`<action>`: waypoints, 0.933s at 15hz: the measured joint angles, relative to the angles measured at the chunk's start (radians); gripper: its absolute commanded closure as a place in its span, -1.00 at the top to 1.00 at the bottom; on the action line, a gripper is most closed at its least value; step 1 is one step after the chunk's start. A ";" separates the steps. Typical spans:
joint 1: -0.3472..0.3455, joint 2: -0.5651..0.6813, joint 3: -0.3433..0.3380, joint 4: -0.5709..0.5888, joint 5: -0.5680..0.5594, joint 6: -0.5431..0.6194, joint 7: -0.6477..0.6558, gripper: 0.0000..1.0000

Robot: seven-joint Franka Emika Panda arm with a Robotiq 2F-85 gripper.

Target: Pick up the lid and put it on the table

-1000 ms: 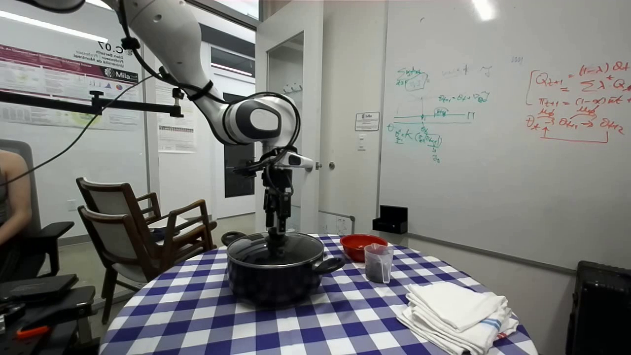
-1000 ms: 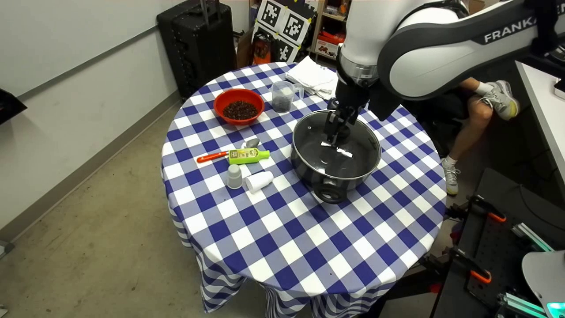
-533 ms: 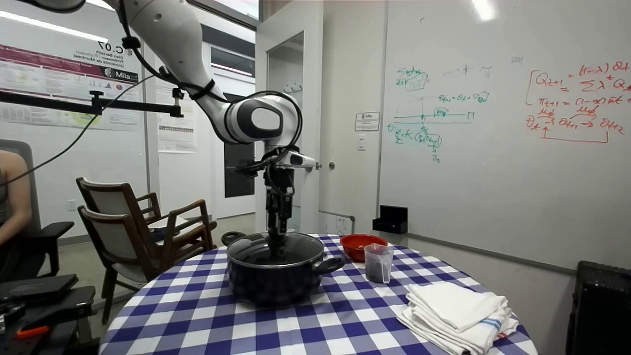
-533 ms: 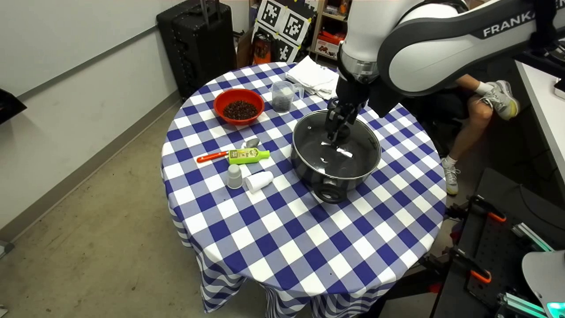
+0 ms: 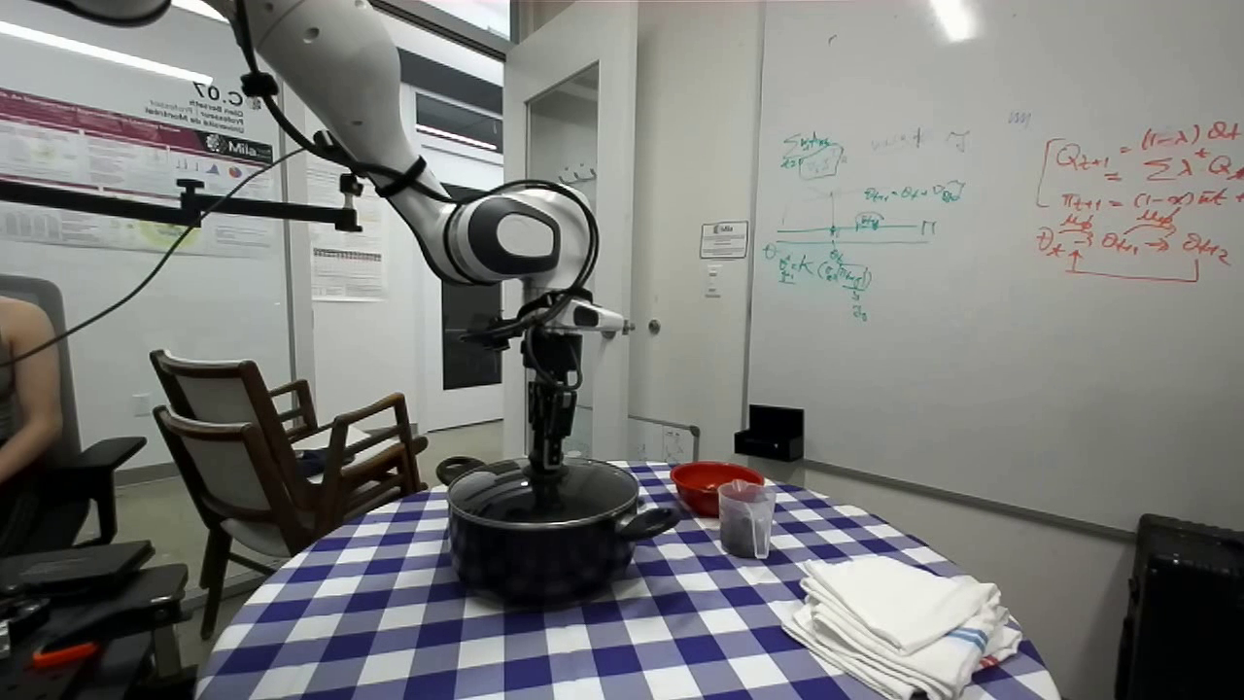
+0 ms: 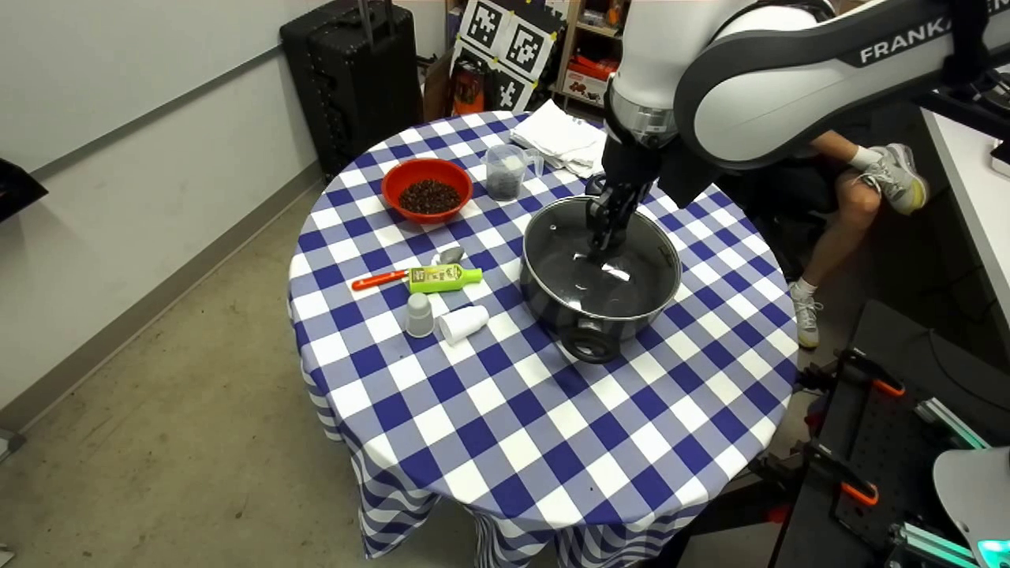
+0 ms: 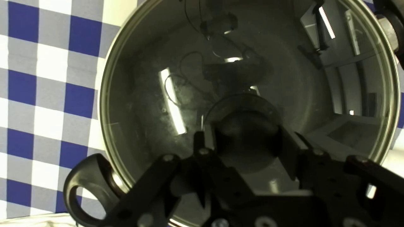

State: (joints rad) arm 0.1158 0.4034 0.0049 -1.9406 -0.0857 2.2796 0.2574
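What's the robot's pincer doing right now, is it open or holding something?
Pincer: looks partly open, holding the lid by its knob; no gap shows at either side.

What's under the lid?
The lid covers the dark pot. Whether anything is inside can't be made out through the lid's reflections; the end effector blocks some of the wrist view.

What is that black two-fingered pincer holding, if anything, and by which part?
The round dark glass lid, seemingly: in the wrist view, the pincer looks clamped on its black central knob.
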 measured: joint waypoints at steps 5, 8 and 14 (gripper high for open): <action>0.000 0.000 0.000 0.000 0.000 -0.001 0.000 -0.50; -0.002 -0.001 0.002 0.002 0.012 -0.008 -0.006 -0.50; -0.007 -0.095 0.064 -0.043 0.084 -0.098 -0.114 -0.50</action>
State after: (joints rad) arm 0.1090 0.3088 0.0688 -1.9836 -0.0022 2.1815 0.1431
